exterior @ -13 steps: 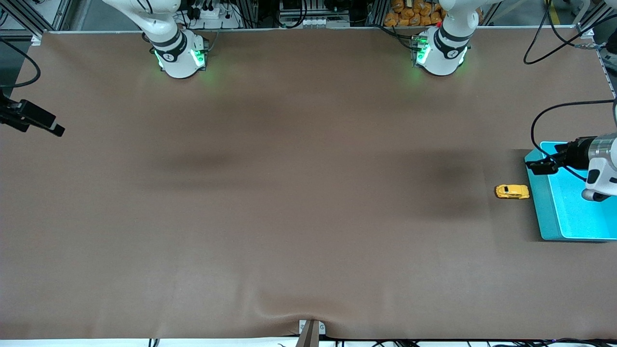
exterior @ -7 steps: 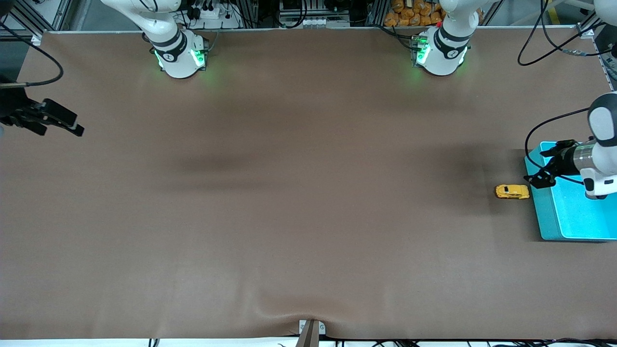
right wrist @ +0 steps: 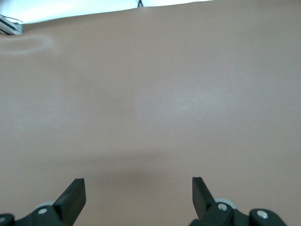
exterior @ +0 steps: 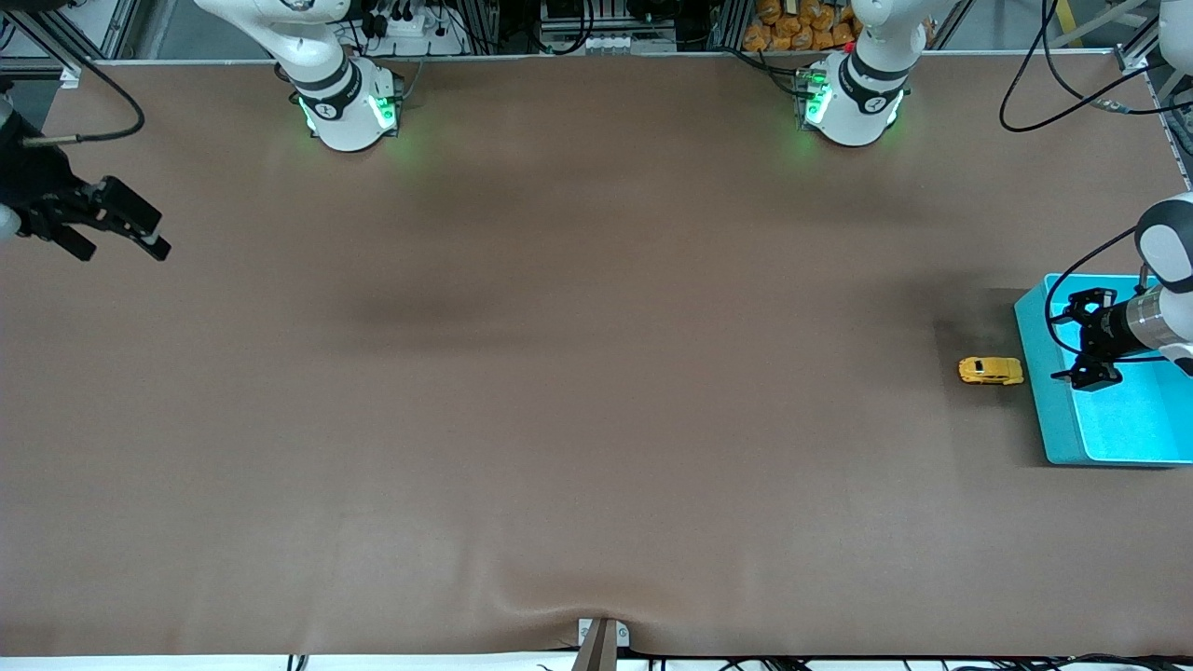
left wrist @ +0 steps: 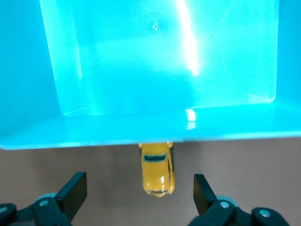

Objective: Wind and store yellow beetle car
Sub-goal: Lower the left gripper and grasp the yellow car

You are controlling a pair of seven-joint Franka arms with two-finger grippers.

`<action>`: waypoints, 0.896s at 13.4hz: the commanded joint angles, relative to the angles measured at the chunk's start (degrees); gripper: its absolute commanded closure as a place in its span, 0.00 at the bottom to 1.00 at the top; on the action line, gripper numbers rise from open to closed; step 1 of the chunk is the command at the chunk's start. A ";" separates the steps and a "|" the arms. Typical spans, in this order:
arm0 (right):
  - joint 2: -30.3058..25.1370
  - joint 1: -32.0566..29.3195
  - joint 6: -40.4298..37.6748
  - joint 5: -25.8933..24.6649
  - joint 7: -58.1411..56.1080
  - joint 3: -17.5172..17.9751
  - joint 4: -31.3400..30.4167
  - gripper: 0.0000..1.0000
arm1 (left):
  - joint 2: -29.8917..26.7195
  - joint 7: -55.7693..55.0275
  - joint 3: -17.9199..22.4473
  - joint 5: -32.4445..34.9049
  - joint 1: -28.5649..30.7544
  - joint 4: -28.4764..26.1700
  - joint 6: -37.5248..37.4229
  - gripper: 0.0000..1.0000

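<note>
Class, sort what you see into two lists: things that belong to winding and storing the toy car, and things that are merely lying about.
Belongs to the job:
- yellow beetle car, on the table beside the bin
- teal bin, at the left arm's end
- left gripper, open over the bin

Just there:
- right gripper, open, waiting over the right arm's end of the brown table

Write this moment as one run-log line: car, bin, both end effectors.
yellow beetle car: on table beside teal bin | left end effector: open, over bin | right end effector: open, empty, waiting at right arm's end
</note>
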 commanded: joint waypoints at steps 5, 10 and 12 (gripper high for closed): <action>-1.68 0.13 -4.48 -3.34 -0.31 0.02 3.08 0.00 | 0.10 -2.79 -0.82 0.45 -0.16 -6.01 9.62 0.00; -0.89 0.57 -4.33 -3.52 0.39 0.11 3.96 0.00 | 3.26 -2.79 -0.99 0.45 -0.25 -6.01 13.83 0.00; -0.19 0.66 -4.33 -3.52 0.31 0.11 3.97 0.00 | 4.50 -2.79 -0.99 0.45 -0.34 -6.01 15.07 0.00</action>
